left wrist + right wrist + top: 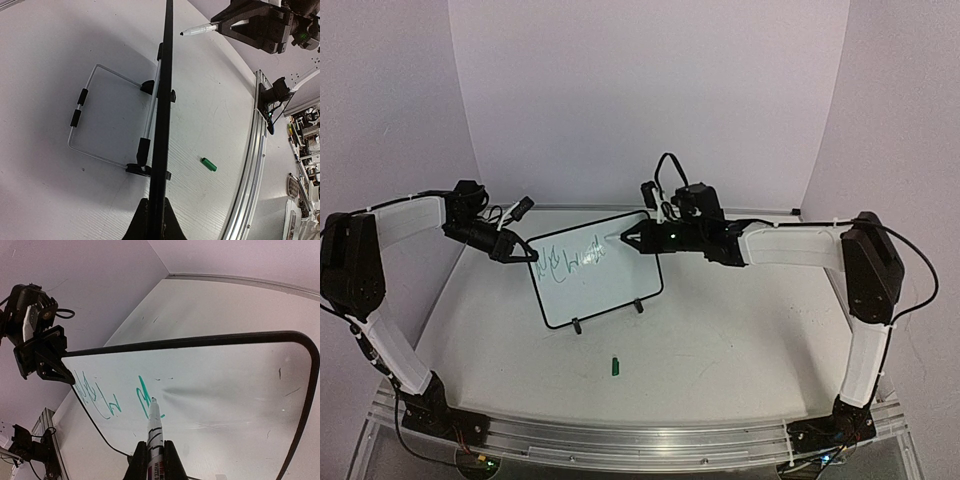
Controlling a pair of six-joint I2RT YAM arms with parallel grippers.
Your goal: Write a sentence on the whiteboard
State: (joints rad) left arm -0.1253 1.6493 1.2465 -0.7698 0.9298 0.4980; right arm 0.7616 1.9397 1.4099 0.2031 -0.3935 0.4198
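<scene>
Your left gripper (527,255) is pinched tight on the left edge of the whiteboard (605,295), which stands tilted in the middle of the table (740,340), the sentence (575,258) begun in green on its upper left. You hold only the thin frame, so a hard stroke could twist the board in that pinch or rock it on its wire stand (82,96). Your right gripper (628,238) is clamped on the marker (155,430), tip at the glossy face beside the last letter: too much push may skid the nib or slide the pen back, too little leaves gaps.
</scene>
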